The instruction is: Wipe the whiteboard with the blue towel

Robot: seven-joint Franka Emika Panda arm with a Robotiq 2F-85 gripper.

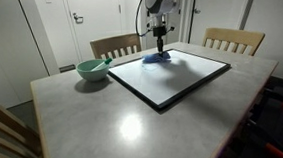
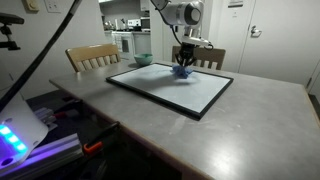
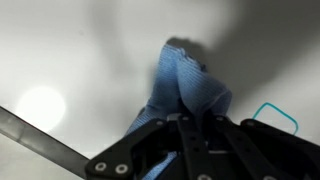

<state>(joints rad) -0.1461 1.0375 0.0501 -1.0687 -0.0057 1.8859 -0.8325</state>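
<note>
Blue towel (image 3: 185, 85) is hanging pinched in the end effector (image 3: 192, 115), touching the whiteboard (image 1: 182, 78) just beneath; wiping is seemingly beginning, next needing a pressed sideways sweep.

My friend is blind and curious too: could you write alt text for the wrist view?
A pincer grips a bunched blue towel on the glossy whiteboard; the board's black frame crosses the lower left corner.

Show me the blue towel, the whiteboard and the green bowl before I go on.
the blue towel (image 3: 185, 85), wrist view, on the middle of the bunched cloth.
the whiteboard (image 1: 177, 79), exterior view, on bare white surface near its middle.
the green bowl (image 1: 92, 74), exterior view, on its outer wall.
</note>
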